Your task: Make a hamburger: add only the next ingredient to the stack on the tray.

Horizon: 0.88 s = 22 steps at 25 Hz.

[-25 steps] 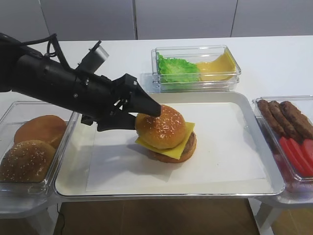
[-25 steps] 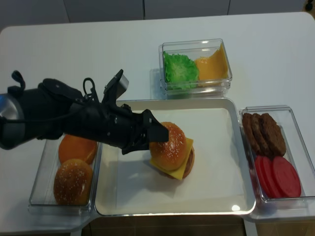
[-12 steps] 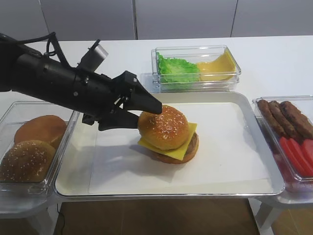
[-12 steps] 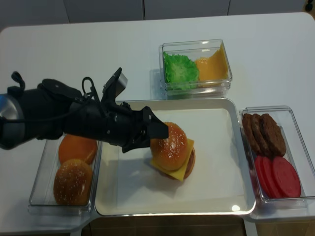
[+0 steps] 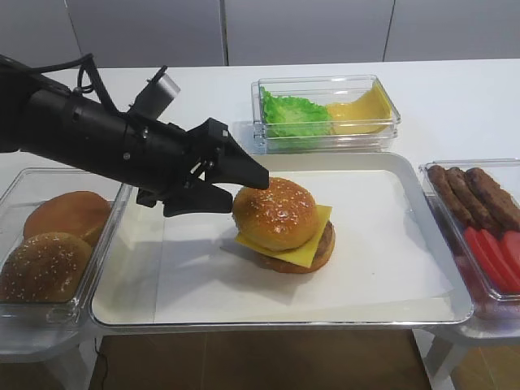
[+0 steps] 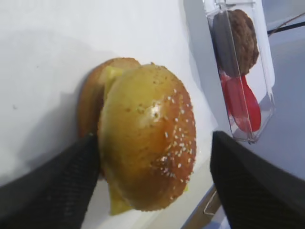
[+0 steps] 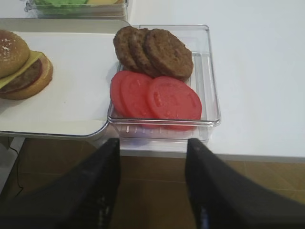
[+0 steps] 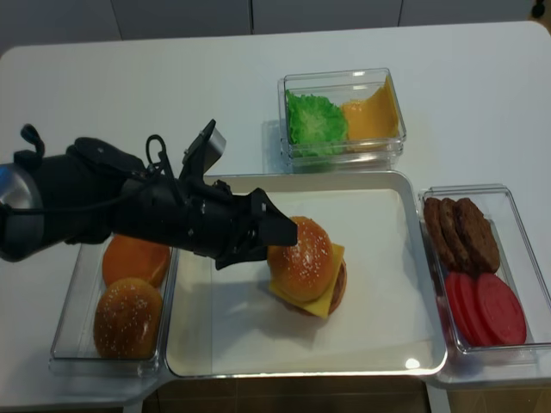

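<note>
Sesame-seeded bun top (image 5: 275,213) sits on the stack (image 5: 307,250) on the tray (image 5: 406,166), resting over the square yellow cheese slice (image 5: 313,236), which overhangs the brown patty (image 5: 327,237) and the bun bottom beneath. The bun top lies off-centre, shifted toward the left side of the stack in both high views, and the wrist view shows it tilted relative to the layers under it. White paper (image 5: 374,268) lines the tray under the stack. Left gripper (image 5: 234,185) is spread wide, its two dark fingers (image 6: 57,186) standing on either side of the bun top; the left wrist view shows one finger right against the bun's edge and the other apart from it (whether the near finger actually touches cannot be confirmed), so nothing is gripped. Right gripper (image 7: 152,181) hangs beyond the table edge, in front of the clear bin (image 7: 209,95) of dark patties (image 7: 155,52) and red tomato slices (image 7: 157,98); its fingers show a gap between them in the wrist view, as it stands partly open and holds nothing. Left bin (image 5: 16,191) holds one seeded bun (image 5: 42,266) and one smooth bun (image 5: 67,214). Rear bin (image 5: 390,101) holds green lettuce (image 5: 294,114) and an orange-yellow item (image 5: 364,110).
</note>
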### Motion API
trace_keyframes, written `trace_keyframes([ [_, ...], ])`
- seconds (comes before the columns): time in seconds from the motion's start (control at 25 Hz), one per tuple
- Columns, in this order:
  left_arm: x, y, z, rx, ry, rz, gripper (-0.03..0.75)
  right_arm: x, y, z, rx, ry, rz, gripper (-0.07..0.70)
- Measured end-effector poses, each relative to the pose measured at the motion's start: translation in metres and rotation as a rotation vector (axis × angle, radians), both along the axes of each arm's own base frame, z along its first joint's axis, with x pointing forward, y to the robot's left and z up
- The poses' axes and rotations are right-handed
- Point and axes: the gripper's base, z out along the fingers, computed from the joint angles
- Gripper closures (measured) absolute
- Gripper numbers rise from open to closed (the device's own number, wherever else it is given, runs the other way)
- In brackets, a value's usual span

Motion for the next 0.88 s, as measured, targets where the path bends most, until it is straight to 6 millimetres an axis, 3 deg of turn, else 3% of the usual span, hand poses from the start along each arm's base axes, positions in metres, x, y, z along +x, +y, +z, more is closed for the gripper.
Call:
trace_keyframes([
  [0.88, 0.0067, 0.0023, -0.0007, 0.016, -0.025, 0.073, 0.18, 0.0, 0.0, 0.0, -0.005, -0.001, 0.003, 0.276],
])
